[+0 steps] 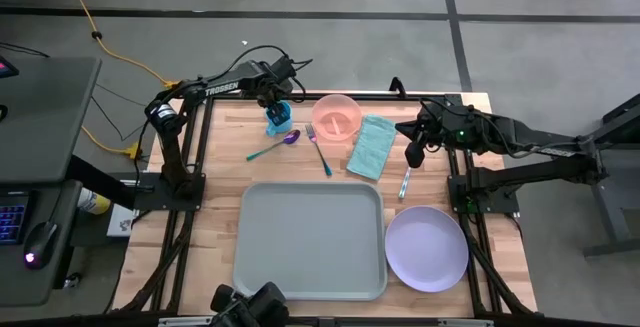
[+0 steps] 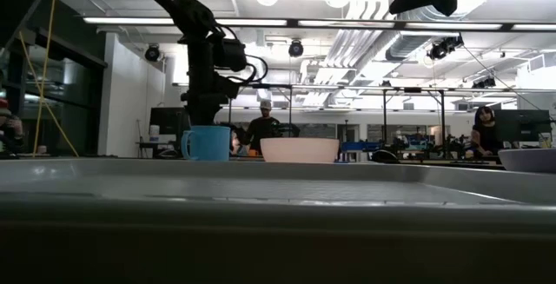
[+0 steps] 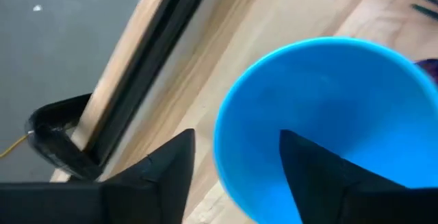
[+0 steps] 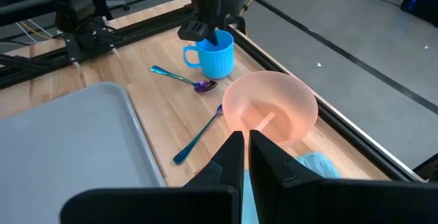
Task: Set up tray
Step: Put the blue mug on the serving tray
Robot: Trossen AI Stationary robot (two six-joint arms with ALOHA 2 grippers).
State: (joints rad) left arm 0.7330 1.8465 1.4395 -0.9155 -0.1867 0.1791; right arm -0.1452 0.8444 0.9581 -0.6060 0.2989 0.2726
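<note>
The pale grey-green tray (image 1: 310, 239) lies at the table's near middle. A blue cup (image 1: 279, 120) with a side handle stands upright near the far edge. My left gripper (image 3: 236, 162) is open and comes down over the cup's rim, one finger inside and one outside. It also shows in the right wrist view as the left gripper (image 4: 205, 29) over the cup (image 4: 213, 56). My right gripper (image 4: 245, 145) is shut and hovers over the teal cloth (image 1: 371, 147), beside the pink bowl (image 1: 337, 117), holding nothing. My left gripper straddles the blue cup's rim (image 3: 226, 138) on the side toward the table's far edge, from above. One finger (image 3: 315, 176) is inside the cup and the other (image 3: 171, 169) is outside, with a gap to the wall. Whether either finger touches the cup, I cannot tell.
A purple-bowled spoon (image 1: 275, 145) and a blue fork (image 1: 320, 152) lie between the cup and the tray. A slim pale utensil (image 1: 404, 182) lies right of the cloth. The round lavender plate (image 1: 427, 249) sits right of the tray. People show in the room beyond.
</note>
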